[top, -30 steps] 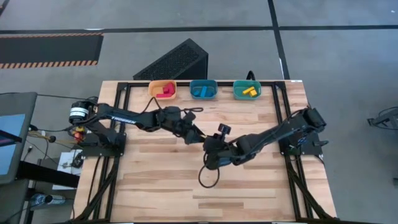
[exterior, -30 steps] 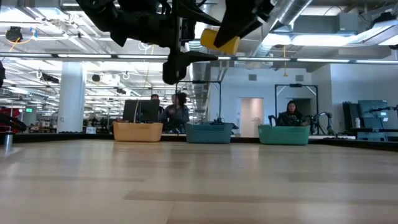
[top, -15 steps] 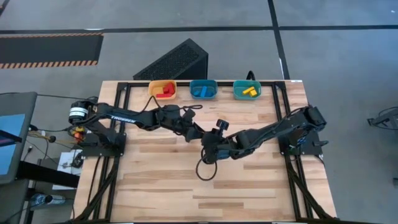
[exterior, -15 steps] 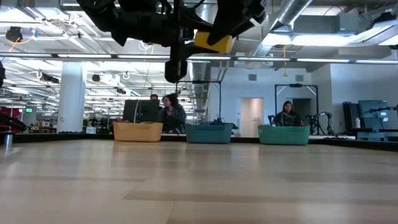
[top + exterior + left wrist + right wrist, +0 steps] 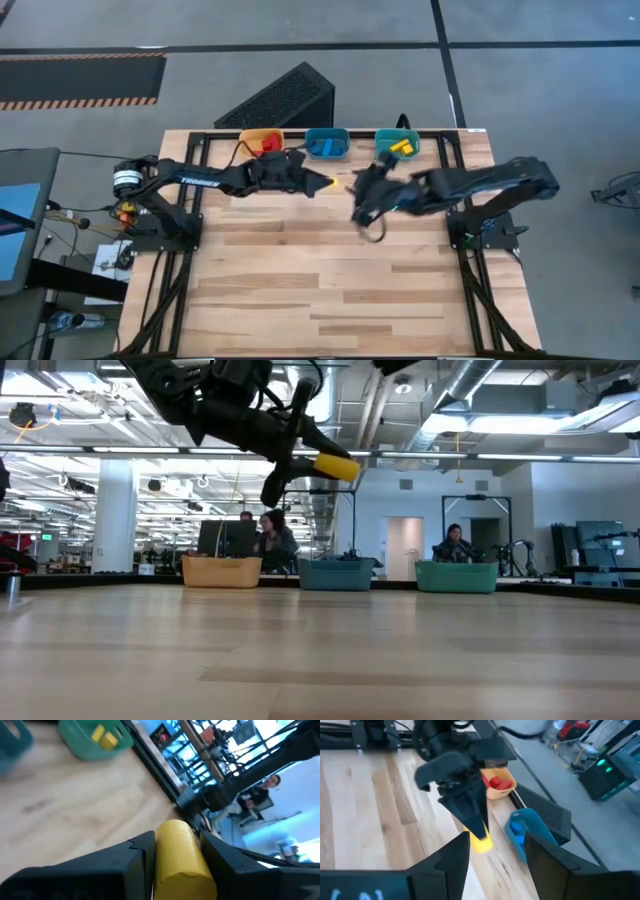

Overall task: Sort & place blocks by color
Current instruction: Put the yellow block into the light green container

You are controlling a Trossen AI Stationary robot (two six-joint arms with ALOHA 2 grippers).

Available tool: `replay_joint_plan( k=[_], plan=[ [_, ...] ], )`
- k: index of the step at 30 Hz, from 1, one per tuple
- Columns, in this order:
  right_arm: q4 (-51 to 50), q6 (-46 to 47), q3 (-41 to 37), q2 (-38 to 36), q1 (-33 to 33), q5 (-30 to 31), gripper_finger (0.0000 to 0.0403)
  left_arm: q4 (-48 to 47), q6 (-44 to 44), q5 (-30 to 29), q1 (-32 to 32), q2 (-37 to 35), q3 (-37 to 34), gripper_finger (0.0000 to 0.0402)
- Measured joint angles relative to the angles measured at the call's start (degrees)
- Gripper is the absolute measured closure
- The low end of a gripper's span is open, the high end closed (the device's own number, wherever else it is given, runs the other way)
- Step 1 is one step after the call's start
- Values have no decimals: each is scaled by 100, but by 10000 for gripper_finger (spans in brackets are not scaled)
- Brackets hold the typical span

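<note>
The high view shows the left gripper (image 5: 327,183) held above the far middle of the table (image 5: 340,290), in front of the three bins, with a yellow block (image 5: 333,182) pinched at its tip. In the left wrist view the same yellow block (image 5: 181,860) is seen clamped between the two dark fingers (image 5: 135,855), its rounded end projecting beyond them. In the low view the block (image 5: 336,466) is carried well above the tabletop, tilted, at the end of the left arm. The right gripper (image 5: 362,190) is placed just beside the left one, apart from the block, and in the right wrist view its fingers (image 5: 451,855) are seen spread wide with nothing between them, the left gripper (image 5: 479,837) and its block (image 5: 481,843) lying beyond. Along the far edge, red blocks (image 5: 266,144) are held in the orange bin (image 5: 250,137), blue blocks (image 5: 324,146) in the blue bin (image 5: 327,155), and yellow blocks (image 5: 401,148) in the teal bin (image 5: 385,152). People are seen seated in the room behind the table in the low view.
</note>
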Motion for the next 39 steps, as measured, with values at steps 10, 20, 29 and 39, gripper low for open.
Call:
replay_joint_plan(
  k=[10,20,29,39],
  plan=[
    [-713,-97,-351,-1364,-715,-1376,201,138,974,-847,-146,1380,1283,309],
    [-738,-5,-1320,-2510,-1175,-1385,204,-1318,1430,-1022,371,2994,3910,309],
    [-663,-31,-1929,-2910,-1878,-1345,204,-1549,1491,-259,990,4309,5597,309],
    [-579,-979,-1943,-2901,-3631,-2545,204,-1656,1794,163,1256,5841,7957,309]
  ],
)
